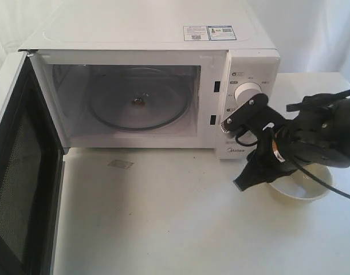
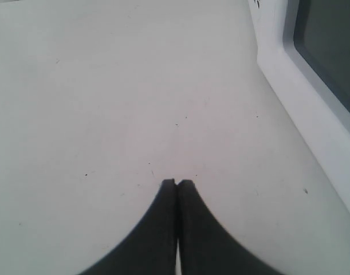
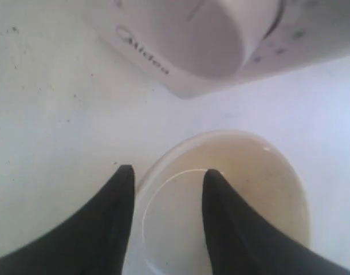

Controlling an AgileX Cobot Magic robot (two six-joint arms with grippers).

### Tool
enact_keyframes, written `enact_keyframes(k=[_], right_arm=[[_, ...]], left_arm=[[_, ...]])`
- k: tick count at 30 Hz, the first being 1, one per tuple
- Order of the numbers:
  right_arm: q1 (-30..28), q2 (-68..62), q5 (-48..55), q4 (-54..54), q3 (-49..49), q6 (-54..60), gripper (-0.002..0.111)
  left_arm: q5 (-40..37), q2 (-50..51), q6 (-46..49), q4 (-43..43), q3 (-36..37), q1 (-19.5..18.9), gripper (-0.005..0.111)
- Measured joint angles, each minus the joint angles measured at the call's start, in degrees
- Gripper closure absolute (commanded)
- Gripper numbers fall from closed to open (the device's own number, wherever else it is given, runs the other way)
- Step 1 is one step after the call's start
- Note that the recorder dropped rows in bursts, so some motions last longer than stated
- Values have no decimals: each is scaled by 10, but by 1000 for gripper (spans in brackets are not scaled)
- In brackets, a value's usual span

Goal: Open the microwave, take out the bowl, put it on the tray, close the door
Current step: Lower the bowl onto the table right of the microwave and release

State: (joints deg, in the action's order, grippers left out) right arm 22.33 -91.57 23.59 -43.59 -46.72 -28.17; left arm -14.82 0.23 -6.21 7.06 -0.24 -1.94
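Note:
The white microwave (image 1: 146,34) stands at the back with its door (image 1: 20,189) swung wide open to the left; only the clear glass turntable (image 1: 137,103) lies inside. The cream bowl (image 1: 303,186) rests on the white table in front of the knob panel. My right gripper (image 1: 249,179) hovers over the bowl's near-left rim. In the right wrist view the right gripper (image 3: 169,171) is open, one finger outside the bowl (image 3: 260,189) and one over its inside. My left gripper (image 2: 177,182) is shut and empty above bare table beside the door's frame (image 2: 301,109). No tray is in view.
The Midea-marked lower corner of the microwave (image 3: 180,34) sits close ahead of the right gripper. A small patch or sticker (image 1: 120,164) lies on the table in front of the open cavity. The open door takes up the left side of the table.

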Motion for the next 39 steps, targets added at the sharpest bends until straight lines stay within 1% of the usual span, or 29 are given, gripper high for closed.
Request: enact_keyframes(k=[4,7,9,14,20,24,28,32,39], right_arm=[[0,41,-1,24,0,-1,71],[7,63,-1,73,0,-1,71],[18,74,-6,107,0,-2,74],[63,83,-31,166,0,5,89],[141,84,-132,180,28,6,107],[192,84,-217,181,70,6,108],[221,84,-281,182,113,6,108],[232,85,-333,182,156,6,108],[233,86,-417,182,237,6,108]], left_arm=[[0,0,0,0,0,0,107],[0,0,0,0,0,0,107],[0,0,0,0,0,0,107],[0,0,0,0,0,0,107],[0,0,0,0,0,0,107],[0,0,0,0,0,0,107],[0,0,0,0,0,0,107],[0,0,0,0,0,0,107],[0,0,0,0,0,0,107]])
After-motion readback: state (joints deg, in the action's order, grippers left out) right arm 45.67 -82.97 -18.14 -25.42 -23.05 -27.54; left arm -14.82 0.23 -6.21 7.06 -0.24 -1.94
